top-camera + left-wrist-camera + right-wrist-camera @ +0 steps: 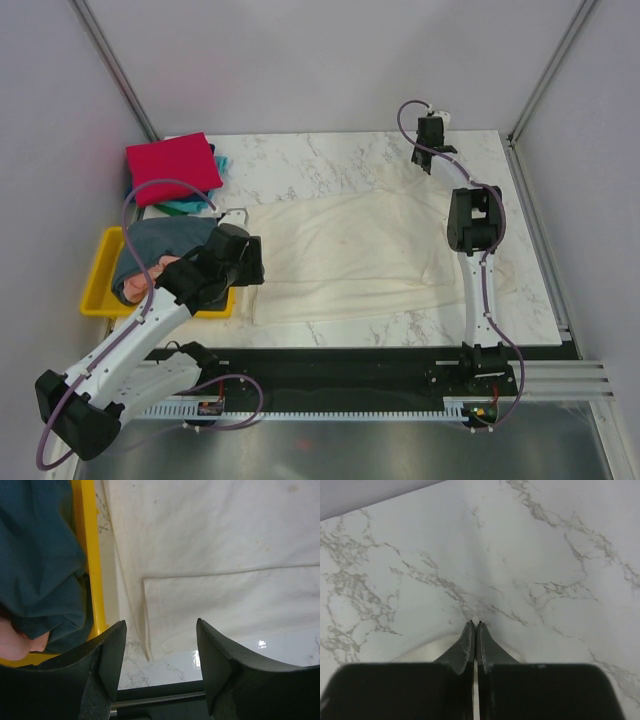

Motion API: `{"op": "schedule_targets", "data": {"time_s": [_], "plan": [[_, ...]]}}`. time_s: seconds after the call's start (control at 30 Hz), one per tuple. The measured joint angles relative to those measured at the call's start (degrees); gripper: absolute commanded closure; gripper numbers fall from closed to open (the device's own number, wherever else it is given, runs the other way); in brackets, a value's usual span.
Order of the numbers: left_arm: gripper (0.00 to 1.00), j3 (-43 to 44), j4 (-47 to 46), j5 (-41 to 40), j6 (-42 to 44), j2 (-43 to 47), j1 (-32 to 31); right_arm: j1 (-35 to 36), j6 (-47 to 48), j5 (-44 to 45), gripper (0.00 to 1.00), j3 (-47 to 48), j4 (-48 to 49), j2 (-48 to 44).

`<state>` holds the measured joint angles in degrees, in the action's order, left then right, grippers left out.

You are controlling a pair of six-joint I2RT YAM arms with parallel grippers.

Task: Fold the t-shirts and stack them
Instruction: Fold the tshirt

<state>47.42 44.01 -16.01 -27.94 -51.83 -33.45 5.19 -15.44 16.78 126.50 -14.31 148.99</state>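
**Left gripper spread wide, right gripper pressed together**

Your left gripper has its fingers well apart and nothing between them. It sits above the near left corner of the cream-white t-shirt, where a folded hem lies just beside the yellow tray. The fingertips do not touch the cloth.

Your right gripper is at the shirt's far right corner with its fingers closed to a thin slit. Pale cloth shows on both sides of the fingers just behind the tips, but you cannot tell whether any is caught between them.

The cream-white shirt lies spread flat across the marble table. The slate grey-blue t-shirt and the salmon pink t-shirt are bundled in the tray. Behind the tray, the red t-shirt lies folded on top of the teal t-shirt.
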Motion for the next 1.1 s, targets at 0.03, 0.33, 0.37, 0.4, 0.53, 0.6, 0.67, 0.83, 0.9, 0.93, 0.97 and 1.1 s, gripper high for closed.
{"op": "schedule_targets", "data": {"time_s": [0.03, 0.33, 0.37, 0.4, 0.53, 0.6, 0.67, 0.83, 0.9, 0.93, 0.97, 1.1], "plan": [[0.35, 0.0, 0.0, 0.0, 0.2, 0.0, 0.0, -0.1, 0.5, 0.7, 1.00, -0.4, -0.3, -0.3], [0.33, 4.2, -3.7, 1.1, 0.7, -11.3, 0.4, -8.3, 1.4, 4.1, 1.00, -4.3, -3.7, -6.8], [0.32, 5.6, -4.7, 1.0, 0.7, -13.8, 0.4, -9.6, 1.4, 3.9, 1.00, -4.7, -3.5, -7.8], [0.31, 7.0, -5.9, 1.0, 0.6, -15.8, 0.6, -10.8, 1.4, 3.7, 1.00, -5.1, -3.4, -8.8], [0.32, 17.2, -10.2, 3.7, 0.6, -28.9, 4.9, -13.8, 1.9, 3.6, 1.00, -6.7, -2.6, -11.7], [0.31, 25.0, -11.9, 6.6, 0.6, -38.0, 8.7, -13.9, 2.3, 2.6, 1.00, -8.4, -1.7, -13.1], [0.32, 33.3, -14.2, 8.6, 1.0, -47.0, 11.6, -13.5, 2.4, 1.0, 1.00, -9.9, -0.8, -13.8], [0.35, 53.4, -18.1, 14.0, 3.1, -67.8, 16.2, -12.2, 1.7, -5.5, 1.00, -13.9, 0.8, -14.1], [0.35, 60.3, -18.9, 16.4, 3.9, -74.6, 17.4, -11.8, 1.2, -7.9, 1.00, -15.2, 1.0, -14.1], [0.35, 63.8, -18.7, 17.5, 4.1, -77.9, 18.0, -11.7, 0.9, -8.8, 1.00, -15.7, 1.2, -14.1], [0.35, 67.3, -18.9, 18.7, 4.3, -81.1, 18.6, -11.6, 0.7, -9.6, 1.00, -16.1, 1.4, -14.1], [0.33, 78.5, -19.3, 22.9, 4.5, -91.6, 20.3, -11.6, -0.1, -12.0, 1.00, -17.2, 2.5, -14.2]]}}
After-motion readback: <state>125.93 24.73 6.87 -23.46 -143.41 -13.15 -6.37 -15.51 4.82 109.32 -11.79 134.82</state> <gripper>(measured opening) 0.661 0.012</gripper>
